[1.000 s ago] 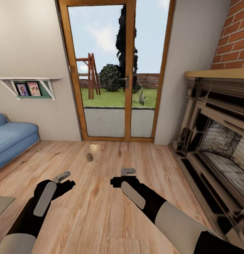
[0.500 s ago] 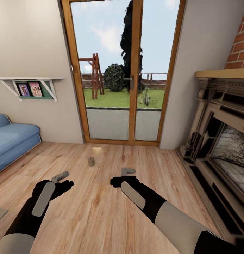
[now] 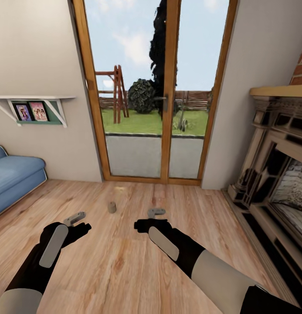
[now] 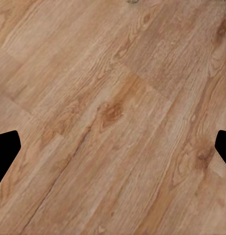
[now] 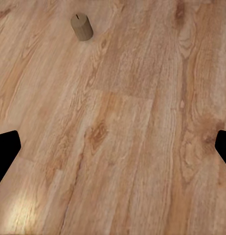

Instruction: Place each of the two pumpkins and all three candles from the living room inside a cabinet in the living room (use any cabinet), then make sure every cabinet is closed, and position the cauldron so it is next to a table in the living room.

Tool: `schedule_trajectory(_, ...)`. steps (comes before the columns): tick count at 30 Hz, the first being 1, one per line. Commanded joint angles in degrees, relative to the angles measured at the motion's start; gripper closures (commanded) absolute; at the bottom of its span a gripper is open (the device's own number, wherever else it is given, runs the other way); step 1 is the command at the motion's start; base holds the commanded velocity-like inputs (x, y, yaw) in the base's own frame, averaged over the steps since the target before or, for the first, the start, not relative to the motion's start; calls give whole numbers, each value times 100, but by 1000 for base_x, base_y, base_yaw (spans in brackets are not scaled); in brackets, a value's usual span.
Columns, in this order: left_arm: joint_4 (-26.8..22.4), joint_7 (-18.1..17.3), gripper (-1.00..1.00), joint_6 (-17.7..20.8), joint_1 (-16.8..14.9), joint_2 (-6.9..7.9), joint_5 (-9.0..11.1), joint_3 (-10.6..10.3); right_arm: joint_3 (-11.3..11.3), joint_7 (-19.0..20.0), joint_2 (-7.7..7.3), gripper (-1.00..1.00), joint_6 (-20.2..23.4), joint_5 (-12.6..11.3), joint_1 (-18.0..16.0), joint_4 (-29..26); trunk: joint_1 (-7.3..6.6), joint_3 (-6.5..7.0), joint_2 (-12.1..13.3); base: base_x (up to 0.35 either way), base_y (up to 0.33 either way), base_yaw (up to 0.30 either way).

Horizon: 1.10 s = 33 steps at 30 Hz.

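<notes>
One candle [image 3: 112, 207], a short beige-tan cylinder, stands upright on the wooden floor in front of the glass door. In the right wrist view the candle [image 5: 82, 27] is ahead of the fingers and well apart from them. My left gripper [image 3: 75, 218] hovers open over bare floor, a little nearer and left of the candle. My right gripper [image 3: 156, 213] is open too, to the candle's right, with nothing between its fingers. Both wrist views show dark fingertips [image 4: 5, 152] [image 5: 5, 152] spread wide at the picture edges. The pumpkins, the cabinet and the cauldron are out of view.
A wood-framed glass door [image 3: 168, 100] fills the wall ahead. A blue sofa [image 3: 13, 176] stands at the left under a wall shelf [image 3: 33, 104] with photos. A stone fireplace [image 3: 277, 174] runs along the right.
The whole view has shifted: the camera has come closer to the door and the candle, which now sits lower in the picture. Both arms hold the same pose.
</notes>
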Motion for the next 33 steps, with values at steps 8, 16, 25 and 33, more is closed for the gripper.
schedule_trajectory(8,-6,53,-100,11,-2,2,60,5,61,-40,-1,-100,1,-43,-8,-4,3,-6,-3,335,97,0)
schedule_trajectory(16,-6,53,-100,11,2,2,60,5,60,-44,0,-100,9,-49,-8,-1,3,-6,-3,328,112,0)
schedule_trajectory(25,-6,53,-100,11,-2,2,59,5,57,-43,0,-100,-9,-43,-8,-2,3,-6,-3,326,115,0)
schedule_trajectory(33,6,53,-100,11,1,2,55,5,50,-43,-8,-100,-10,-43,-8,-7,3,-6,-3,326,114,0)
